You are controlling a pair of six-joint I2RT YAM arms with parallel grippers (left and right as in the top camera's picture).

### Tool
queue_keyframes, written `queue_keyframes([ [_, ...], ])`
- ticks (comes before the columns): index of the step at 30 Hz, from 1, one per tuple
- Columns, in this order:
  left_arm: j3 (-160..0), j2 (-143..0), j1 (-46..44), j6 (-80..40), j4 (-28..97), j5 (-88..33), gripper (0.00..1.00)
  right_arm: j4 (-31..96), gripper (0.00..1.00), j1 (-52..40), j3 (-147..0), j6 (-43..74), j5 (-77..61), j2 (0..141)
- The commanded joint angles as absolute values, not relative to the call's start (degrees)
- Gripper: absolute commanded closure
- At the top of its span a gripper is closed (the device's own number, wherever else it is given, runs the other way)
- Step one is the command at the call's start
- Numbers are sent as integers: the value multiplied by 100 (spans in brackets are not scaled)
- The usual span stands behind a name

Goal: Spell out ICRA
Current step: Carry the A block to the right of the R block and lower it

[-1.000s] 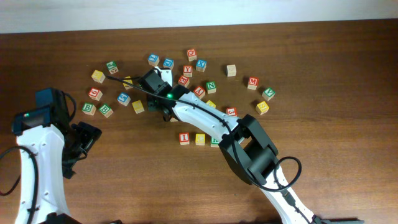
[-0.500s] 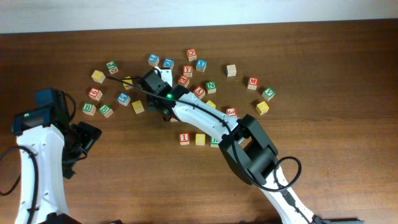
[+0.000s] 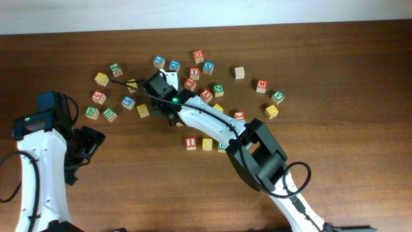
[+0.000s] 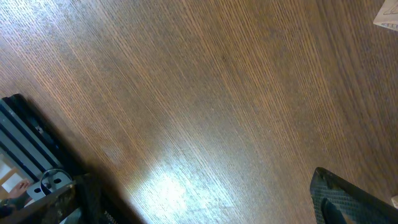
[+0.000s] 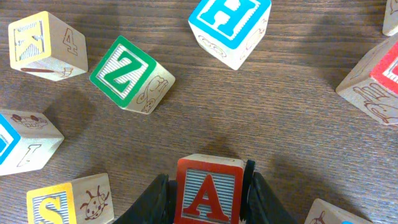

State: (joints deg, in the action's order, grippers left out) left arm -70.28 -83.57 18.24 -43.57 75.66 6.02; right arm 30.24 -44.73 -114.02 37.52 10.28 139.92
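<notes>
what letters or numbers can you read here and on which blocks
"A": red-faced cube
"Z", or a turned "N": green-faced cube
"H": blue-faced cube
"K" and "4": upper yellow cube
"S": lower yellow cube
"I": red-printed cube
Remaining overhead letters: some too small to read.
</notes>
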Motion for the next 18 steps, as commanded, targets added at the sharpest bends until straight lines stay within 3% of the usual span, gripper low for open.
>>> queue_keyframes([
  [1, -7015, -8276, 1855, -4407, 7572, 690, 1, 3096, 76, -4464, -11445, 3776, 1116, 13904],
  [13, -7015, -8276, 1855, -4407, 7572, 690, 1, 3894, 76, -4003, -11445, 3522, 1057, 12243],
  [18, -7015, -8276, 1855, -4407, 7572, 690, 1, 5127, 76, -3618, -11445, 3173, 1098, 10989],
])
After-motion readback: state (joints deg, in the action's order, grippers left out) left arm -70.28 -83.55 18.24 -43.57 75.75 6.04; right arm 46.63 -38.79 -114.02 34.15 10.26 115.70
